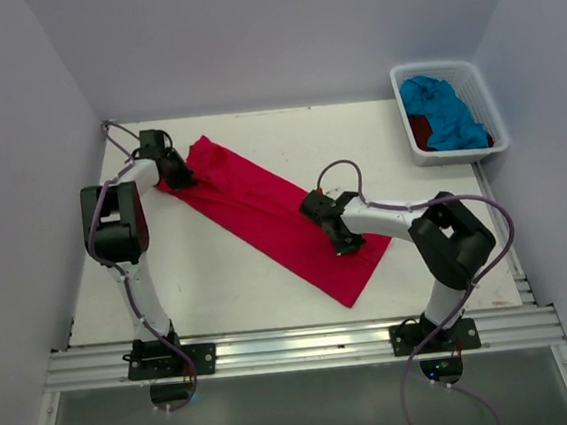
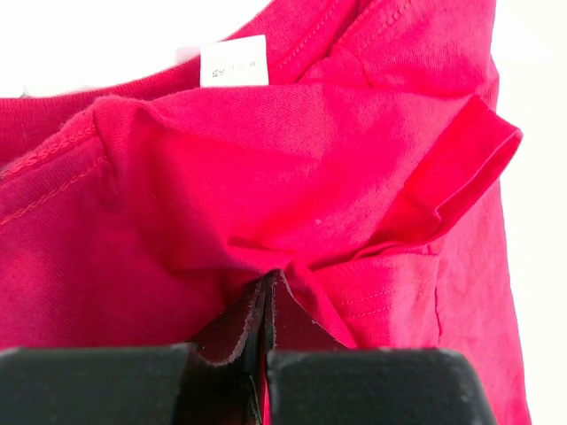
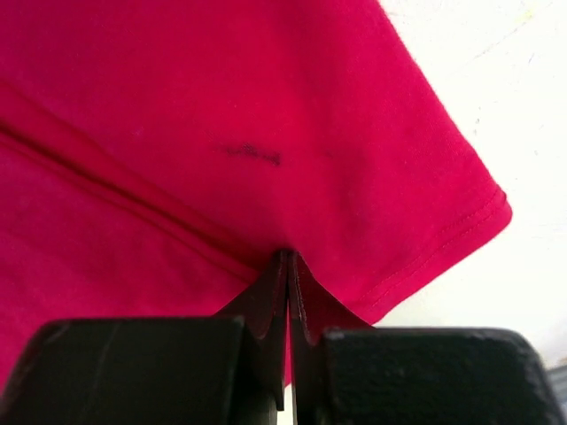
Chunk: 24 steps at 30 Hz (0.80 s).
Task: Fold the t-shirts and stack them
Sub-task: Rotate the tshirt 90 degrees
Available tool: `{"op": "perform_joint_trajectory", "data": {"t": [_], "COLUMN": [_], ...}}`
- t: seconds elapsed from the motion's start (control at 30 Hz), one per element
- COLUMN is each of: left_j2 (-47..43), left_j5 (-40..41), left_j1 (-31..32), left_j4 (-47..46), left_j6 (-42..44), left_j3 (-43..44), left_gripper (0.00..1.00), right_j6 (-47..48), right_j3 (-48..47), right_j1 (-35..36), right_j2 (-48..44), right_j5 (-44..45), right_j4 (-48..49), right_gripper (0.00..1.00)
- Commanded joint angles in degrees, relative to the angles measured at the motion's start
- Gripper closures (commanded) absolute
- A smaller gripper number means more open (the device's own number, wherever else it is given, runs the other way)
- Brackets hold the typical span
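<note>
The bright red-pink soft cloth t-shirt (image 1: 252, 200) lies taut between my left gripper (image 2: 268, 282), clamped on its collar end, and right gripper (image 3: 288, 261), clamped at its hem, so I should move both evenly.

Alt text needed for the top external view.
A red-pink t-shirt lies as a long diagonal strip on a white table, the left end effector shut on its far-left end and the right end effector shut near its near-right end. A white basket at the far-right corner holds a turquoise t-shirt and a dark red t-shirt.
</note>
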State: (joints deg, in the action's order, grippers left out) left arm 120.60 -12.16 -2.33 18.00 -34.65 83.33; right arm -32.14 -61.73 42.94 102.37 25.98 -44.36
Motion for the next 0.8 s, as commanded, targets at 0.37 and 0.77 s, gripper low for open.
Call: {"op": "perform_joint_trajectory", "data": {"t": [0.37, 0.77], "left_j2": [15.54, 25.39], "left_j5": [-6.29, -13.77], "left_j1": [3.99, 9.01], "left_j4": [6.6, 9.95], "left_j6": [3.01, 6.0], "left_j3": [17.62, 32.95], "left_gripper": [1.0, 1.0], "right_j6": [-8.54, -12.68], "right_j3": [17.53, 5.93], "right_j1": [19.62, 37.57], "right_j2": [-3.67, 1.96], "right_j5": [-34.15, -35.3], "right_j4": [17.11, 14.4], "right_gripper": [1.0, 1.0]}}
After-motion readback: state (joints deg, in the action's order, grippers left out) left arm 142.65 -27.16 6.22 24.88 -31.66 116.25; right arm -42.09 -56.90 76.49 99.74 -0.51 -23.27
